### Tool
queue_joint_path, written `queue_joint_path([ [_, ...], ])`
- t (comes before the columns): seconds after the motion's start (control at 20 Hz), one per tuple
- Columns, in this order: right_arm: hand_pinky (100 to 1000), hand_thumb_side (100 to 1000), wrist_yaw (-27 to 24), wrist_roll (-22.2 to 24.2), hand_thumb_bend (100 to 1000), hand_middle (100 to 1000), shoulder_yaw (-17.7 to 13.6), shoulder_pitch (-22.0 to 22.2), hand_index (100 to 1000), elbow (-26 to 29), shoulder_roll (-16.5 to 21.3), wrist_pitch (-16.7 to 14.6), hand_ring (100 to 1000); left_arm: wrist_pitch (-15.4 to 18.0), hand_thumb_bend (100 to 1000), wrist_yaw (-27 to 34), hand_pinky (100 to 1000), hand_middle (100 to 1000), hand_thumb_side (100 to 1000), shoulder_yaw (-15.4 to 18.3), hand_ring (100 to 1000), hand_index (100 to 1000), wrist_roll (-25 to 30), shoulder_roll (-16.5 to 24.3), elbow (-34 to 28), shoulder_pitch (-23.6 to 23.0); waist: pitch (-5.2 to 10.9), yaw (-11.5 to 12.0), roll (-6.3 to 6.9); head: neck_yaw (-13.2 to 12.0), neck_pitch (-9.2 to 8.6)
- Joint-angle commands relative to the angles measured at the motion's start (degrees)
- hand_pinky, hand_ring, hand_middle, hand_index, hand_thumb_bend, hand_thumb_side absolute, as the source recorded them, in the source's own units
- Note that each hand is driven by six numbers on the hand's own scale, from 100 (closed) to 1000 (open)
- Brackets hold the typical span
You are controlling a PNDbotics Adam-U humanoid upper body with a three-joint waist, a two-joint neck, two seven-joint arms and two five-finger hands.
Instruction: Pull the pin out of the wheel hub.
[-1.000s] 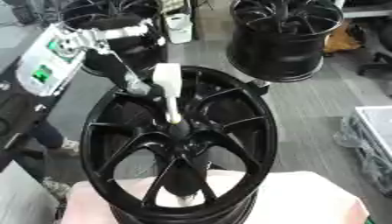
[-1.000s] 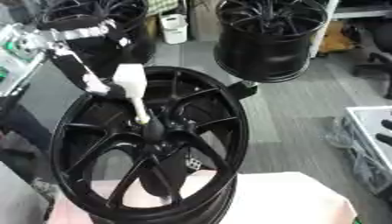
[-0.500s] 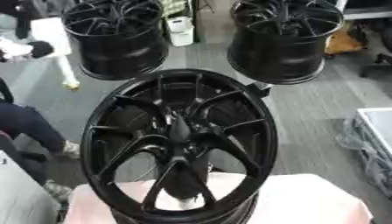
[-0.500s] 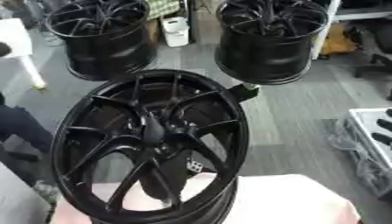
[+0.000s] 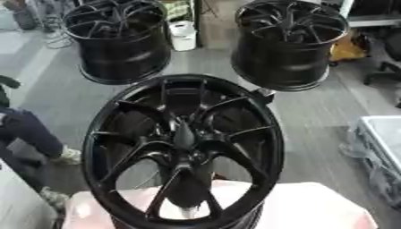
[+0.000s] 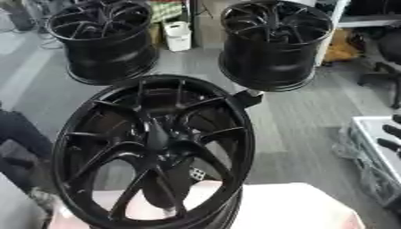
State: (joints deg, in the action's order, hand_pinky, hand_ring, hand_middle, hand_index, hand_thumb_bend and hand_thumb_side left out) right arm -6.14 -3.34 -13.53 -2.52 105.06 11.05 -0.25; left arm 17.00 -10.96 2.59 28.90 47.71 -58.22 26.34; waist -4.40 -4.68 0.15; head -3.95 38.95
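The black wheel point(image 5: 265, 134) lies flat, face up toward the head camera, its lower rim seated on a pale pink pad point(image 5: 313, 210) that appears to cushion it and keep it from sliding on the tabletop. That posture presents the wheel hub point(image 5: 185, 144) squarely to the camera, presumably so a pin can be drawn straight out along the hub axis. At the hub centre only dark metal shows between the spoke roots. No pin or light-coloured part stands proud of it, so the pin is judged either already withdrawn or sunk too deep to make out, and it is not seen anywhere else. The left robot hand shows in neither view. At the right edge of the right eye view a few dark shapes point(image 6: 390, 144) lie over a pale crate point(image 6: 368, 147). They may belong to the right robot hand, but what they are cannot be confirmed and whether that robot hand is open or closed cannot be told. Taken from those shapes, the hub lies well apart to the left, with nothing between them touching the wheel. Two further black wheels point(image 5: 117, 40) point(image 5: 291, 42) are held up above the floor beyond, clear of the work. If the pin is indeed out, the task is judged complete; otherwise a fresh reach to the hub centre is needed.
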Motion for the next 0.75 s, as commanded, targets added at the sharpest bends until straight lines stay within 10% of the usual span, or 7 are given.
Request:
queue_joint_path([
  [0.05, 731, 767, -0.1, -0.1, 100, 811, -0.4, -0.5, 937, 0.4, 0.4, -0.1, 804, 0.1, 820, 6.7, 592, 762, 617, 3.1, 690, 810, -2.4, -0.7, -3.4, -1.4, 0.33, 0.1, 0.03, 0.3, -0.78],
  [0.35, 731, 770, -0.2, -0.3, 100, 812, -0.6, -0.6, 937, 0.5, 0.0, -0.1, 805, -4.6, 752, 20.8, 594, 730, 632, 11.7, 693, 786, -8.6, -9.4, -25.8, -12.1, 0.02, 0.9, -0.22, 0.7, -0.78],
  [0.75, 731, 784, -0.7, 0.1, 100, 815, -0.3, -0.3, 940, 0.1, -0.6, 0.0, 808, -16.8, 724, 15.4, 602, 704, 645, 18.8, 703, 773, -14.5, -31.4, -42.8, -20.7, -0.99, 2.4, -1.56, -0.5, -0.28],
])
